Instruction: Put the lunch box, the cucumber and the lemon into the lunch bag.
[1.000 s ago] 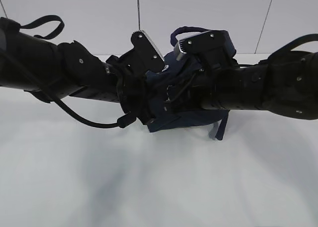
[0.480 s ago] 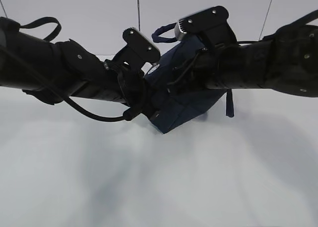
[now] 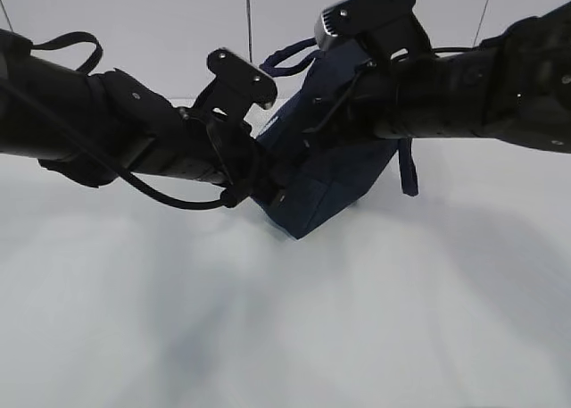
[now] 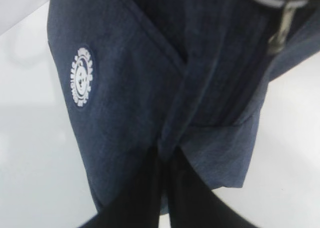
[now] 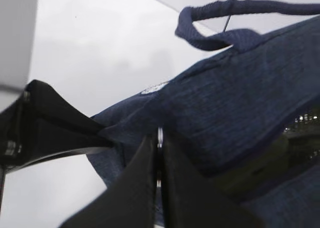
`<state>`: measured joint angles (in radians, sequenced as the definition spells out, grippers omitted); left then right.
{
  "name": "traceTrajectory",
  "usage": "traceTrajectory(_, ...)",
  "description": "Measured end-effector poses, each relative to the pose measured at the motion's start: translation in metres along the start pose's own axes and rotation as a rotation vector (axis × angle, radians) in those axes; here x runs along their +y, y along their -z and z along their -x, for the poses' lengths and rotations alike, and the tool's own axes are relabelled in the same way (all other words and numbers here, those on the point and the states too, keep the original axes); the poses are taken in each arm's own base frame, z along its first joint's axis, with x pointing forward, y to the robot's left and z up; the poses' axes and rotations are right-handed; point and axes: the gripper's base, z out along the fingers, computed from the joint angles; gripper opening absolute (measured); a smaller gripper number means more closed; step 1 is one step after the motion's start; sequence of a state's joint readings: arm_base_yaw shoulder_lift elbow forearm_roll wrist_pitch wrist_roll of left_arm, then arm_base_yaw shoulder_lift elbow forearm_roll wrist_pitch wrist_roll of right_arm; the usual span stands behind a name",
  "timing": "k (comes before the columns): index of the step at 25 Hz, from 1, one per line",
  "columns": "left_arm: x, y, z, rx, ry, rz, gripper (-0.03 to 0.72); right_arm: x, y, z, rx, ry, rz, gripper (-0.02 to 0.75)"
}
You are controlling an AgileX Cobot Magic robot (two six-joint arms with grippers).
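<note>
The navy lunch bag (image 3: 332, 178) hangs tilted between my two arms, one lower corner close to the white table (image 3: 285, 319). My left gripper (image 4: 164, 150) is shut on a fold of the bag's fabric below the white round logo (image 4: 82, 77). My right gripper (image 5: 159, 138) is shut on the fabric of the bag's rim. One loop handle (image 5: 225, 16) arches above the bag. A dim greenish shape (image 5: 250, 170) shows inside the bag's opening; I cannot tell what it is. The lunch box, cucumber and lemon are out of view.
The left arm (image 3: 107, 131) and right arm (image 3: 482, 87) cross the exterior view at mid height and meet at the bag. A strap (image 3: 408, 167) hangs from the bag's right side. White wall panels (image 3: 178, 24) stand behind the table.
Only the right arm has risen. The bag has come up with it and tilted, its lower corner now pointing down to the table.
</note>
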<state>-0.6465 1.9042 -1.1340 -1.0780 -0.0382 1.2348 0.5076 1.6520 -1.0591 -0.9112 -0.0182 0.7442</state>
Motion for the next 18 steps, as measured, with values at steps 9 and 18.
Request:
traceTrajectory(9, 0.001, 0.0, -0.007, 0.023, 0.066, 0.001, -0.01, -0.005, 0.013, 0.013, -0.029, 0.049, -0.034, 0.0)
traceTrajectory(18, -0.001, 0.0, -0.021, 0.064, 0.131, 0.002, -0.01, -0.012, 0.017, 0.037, -0.072, 0.099, -0.088, 0.0)
